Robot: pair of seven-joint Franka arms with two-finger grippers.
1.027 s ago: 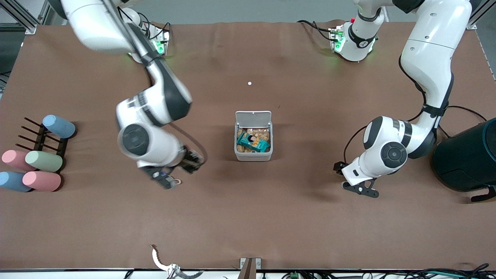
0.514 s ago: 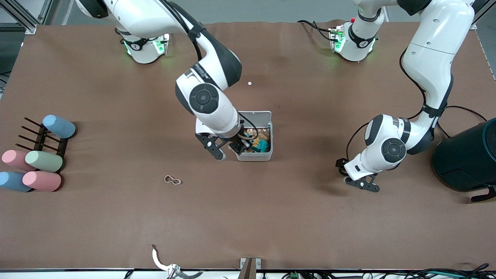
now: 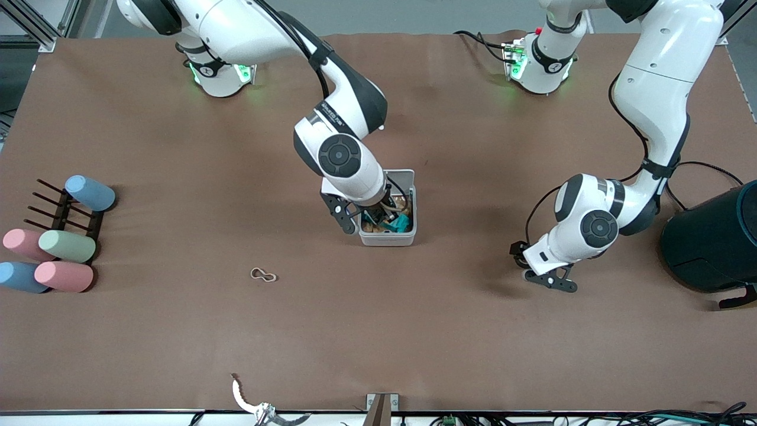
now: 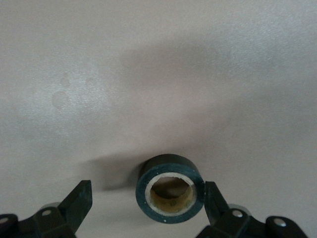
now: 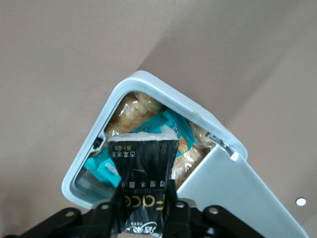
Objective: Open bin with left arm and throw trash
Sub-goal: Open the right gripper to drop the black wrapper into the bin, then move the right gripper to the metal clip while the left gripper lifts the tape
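The small white-grey bin [image 3: 387, 239] stands mid-table with its lid [image 5: 242, 198] open, and holds teal and beige wrappers. My right gripper [image 3: 369, 222] hangs over the open bin [image 5: 163, 94], opening around the crumpled black wrapper [image 5: 143, 163]. My left gripper [image 3: 547, 279] is low over the table toward the left arm's end. In the left wrist view it [image 4: 147, 193] is open around the black tape roll [image 4: 171, 191], which lies on the table against one finger [image 4: 212, 198]. The beige rubber-band loop [image 3: 263, 275] lies on the table nearer the front camera than the bin, toward the right arm's end.
A large dark teal drum [image 3: 709, 242] stands at the left arm's end. A rack with pastel cylinders [image 3: 59, 236] is at the right arm's end. A small white dot [image 5: 300, 202] lies by the bin's lid. A metal tool [image 3: 248, 402] lies at the front edge.
My right arm has swung from the table beside the rubber band to over the open bin, carrying the black wrapper. My left gripper has shifted only slightly.
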